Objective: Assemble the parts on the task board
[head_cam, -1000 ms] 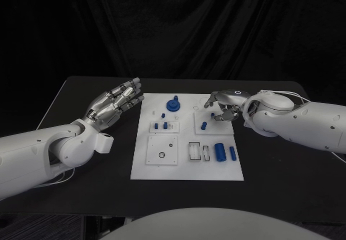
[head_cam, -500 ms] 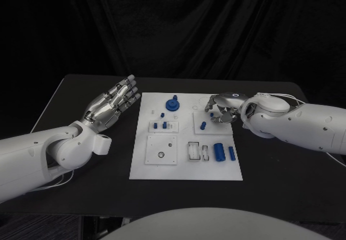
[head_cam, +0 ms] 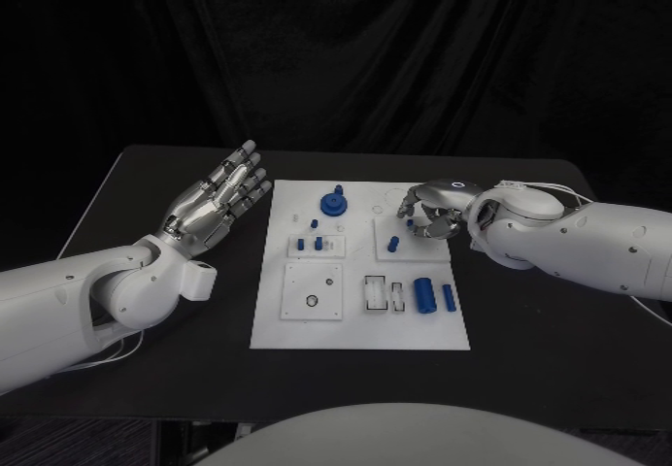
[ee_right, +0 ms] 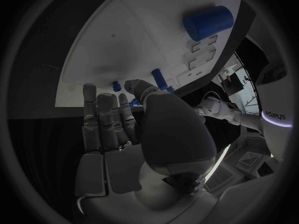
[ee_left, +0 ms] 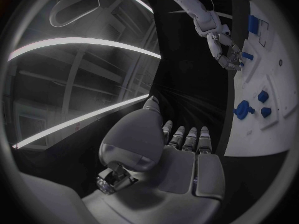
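Note:
The white task board (head_cam: 361, 325) lies mid-table with several blue parts on it: a round knob (head_cam: 335, 203), small pegs (head_cam: 316, 240), and a thick cylinder (head_cam: 423, 294) beside a slimmer one (head_cam: 449, 297). My right hand (head_cam: 431, 209) hovers over the board's far right corner, fingers curled down around a small blue piece (head_cam: 411, 224), just above an upright peg (head_cam: 395, 243). The right wrist view shows my thumb (ee_right: 140, 89) beside a blue peg (ee_right: 159, 78); a real grip is unclear. My left hand (head_cam: 218, 199) is raised beside the board's left edge, fingers spread and holding nothing.
The black table (head_cam: 154, 194) surrounds the board, with bare surface on both sides and in front. Square and slotted recesses (head_cam: 314, 291) sit in the board's near half. The left wrist view shows the board's edge (ee_left: 249, 129) with the knob (ee_left: 241, 109).
My left hand has drifted slightly left and away from the board. My right hand has edged a little leftward over the board's far right corner.

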Controlling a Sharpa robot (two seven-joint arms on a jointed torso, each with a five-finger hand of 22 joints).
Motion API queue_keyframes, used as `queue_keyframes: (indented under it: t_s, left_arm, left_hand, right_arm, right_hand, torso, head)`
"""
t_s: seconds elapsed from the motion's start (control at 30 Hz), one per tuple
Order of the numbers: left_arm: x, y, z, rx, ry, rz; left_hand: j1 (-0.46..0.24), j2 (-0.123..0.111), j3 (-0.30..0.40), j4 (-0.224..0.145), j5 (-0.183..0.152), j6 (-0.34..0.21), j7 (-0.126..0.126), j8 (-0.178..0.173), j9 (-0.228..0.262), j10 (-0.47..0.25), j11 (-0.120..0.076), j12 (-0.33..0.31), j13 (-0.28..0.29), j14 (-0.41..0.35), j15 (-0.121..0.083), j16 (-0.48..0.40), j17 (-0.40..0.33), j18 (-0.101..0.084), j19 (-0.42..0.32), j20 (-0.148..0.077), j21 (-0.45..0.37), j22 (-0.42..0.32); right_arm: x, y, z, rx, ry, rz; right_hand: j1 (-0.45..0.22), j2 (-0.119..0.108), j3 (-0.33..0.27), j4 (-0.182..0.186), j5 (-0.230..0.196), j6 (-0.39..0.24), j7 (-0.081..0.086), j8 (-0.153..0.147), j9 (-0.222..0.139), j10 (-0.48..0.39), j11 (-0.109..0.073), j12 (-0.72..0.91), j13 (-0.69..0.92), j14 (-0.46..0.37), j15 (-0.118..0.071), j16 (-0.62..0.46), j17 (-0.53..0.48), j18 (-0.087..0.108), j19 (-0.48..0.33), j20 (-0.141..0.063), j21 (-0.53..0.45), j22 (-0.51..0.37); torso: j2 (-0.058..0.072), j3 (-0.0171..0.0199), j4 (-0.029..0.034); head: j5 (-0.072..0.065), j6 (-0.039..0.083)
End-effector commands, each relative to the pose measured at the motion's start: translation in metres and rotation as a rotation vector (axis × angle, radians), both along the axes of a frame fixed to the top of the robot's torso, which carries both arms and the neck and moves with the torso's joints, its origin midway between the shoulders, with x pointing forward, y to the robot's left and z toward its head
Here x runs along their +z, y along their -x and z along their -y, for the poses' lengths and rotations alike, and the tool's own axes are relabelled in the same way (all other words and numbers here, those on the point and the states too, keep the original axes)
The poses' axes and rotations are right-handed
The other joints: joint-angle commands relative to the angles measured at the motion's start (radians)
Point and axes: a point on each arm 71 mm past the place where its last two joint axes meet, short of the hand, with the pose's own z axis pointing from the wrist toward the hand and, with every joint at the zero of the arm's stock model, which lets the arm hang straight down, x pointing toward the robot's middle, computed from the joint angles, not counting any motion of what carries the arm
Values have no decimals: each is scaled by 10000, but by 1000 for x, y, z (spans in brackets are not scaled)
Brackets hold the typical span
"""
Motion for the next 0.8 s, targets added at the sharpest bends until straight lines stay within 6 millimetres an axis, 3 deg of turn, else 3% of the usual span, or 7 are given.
queue_keyframes:
  t_s: [0.03, 0.13, 0.2, 0.3, 0.4, 0.8]
  left_arm:
    - [11, 1, -2, 291, 1039, 1252]
    - [10, 1, -2, 210, 1070, 1206]
    - [10, 1, -2, 148, 1087, 1170]
    - [10, 1, -1, 60, 1111, 1117]
    - [9, 1, 0, -10, 1127, 1071]
    - [8, 0, 1, -104, 1117, 983]
  left_hand:
    - [121, 78, 8, -121, 205, -13, 93, -34, -9, -3, 140, -32, -9, -14, 111, -35, -10, 96, -11, 201, -32, -9]
    - [230, 90, 44, -247, 419, -17, 156, -35, -9, -3, 275, -32, -9, -14, 234, -35, -10, 223, -11, 454, -32, -9]
    - [331, 96, 89, -414, 529, -23, 181, -35, -9, -3, 369, -32, -9, -14, 369, -35, -10, 371, -11, 744, -32, -9]
    - [376, 109, 119, -522, 622, 1, 228, -30, -5, -3, 463, -32, -9, -14, 446, -35, -10, 454, -10, 888, -29, 5]
    - [407, 113, 142, -604, 682, 25, 254, -26, -2, -3, 552, -32, -9, -14, 491, -35, -10, 494, -7, 968, -23, 30]
    - [451, 115, 185, -743, 772, 99, 350, -13, 9, -3, 624, -32, -9, -14, 552, -35, -10, 551, 0, 1081, -13, 71]
  right_arm:
    - [0, 0, 1, -142, -143, 45]
    - [0, -1, 1, -206, -101, 10]
    - [-1, -1, 1, -261, -56, -24]
    - [-2, -3, 1, -320, 1, -62]
    - [-3, -4, 1, -363, 39, -83]
    - [-6, -5, 3, -423, 111, -166]
  right_hand:
    - [-104, -33, 45, 10, 31, 50, -7, 3, 9, 49, 6, -35, -22, 67, 15, 34, -12, 100, 31, -21, 40, 258]
    - [-100, -23, 134, -27, 97, 118, 2, 23, 24, 149, -13, -51, -89, 48, -7, 28, -105, 100, 34, -42, 85, 261]
    - [-113, -30, 158, -36, 107, 170, 10, 42, 35, 177, -19, -64, -118, -18, -12, -6, -227, 98, 28, -50, 101, 260]
    - [-137, -40, 189, -48, 102, 251, 11, 74, 54, 195, -23, -93, -164, -72, -18, -39, -325, 95, 12, -58, 117, 257]
    - [-163, -35, 254, -123, 118, 634, 43, 284, 192, 315, -69, -141, -283, -54, -57, -35, -411, 97, -16, -90, 178, 256]
    - [-189, 17, 222, -288, 108, 968, -31, 671, 555, 440, -112, -223, -461, -32, -102, -29, -579, 95, -43, -140, 275, 250]
  torso:
    - [-5, -10, -4]
    - [-6, -15, -1]
    - [-5, -19, -3]
    - [-4, -20, -17]
    - [-2, -25, -11]
    - [-6, -28, -5]
  head:
    - [-8, 0]
    - [-31, 0]
    - [-24, 0]
    - [-23, 0]
    - [-23, 0]
    - [-34, 0]
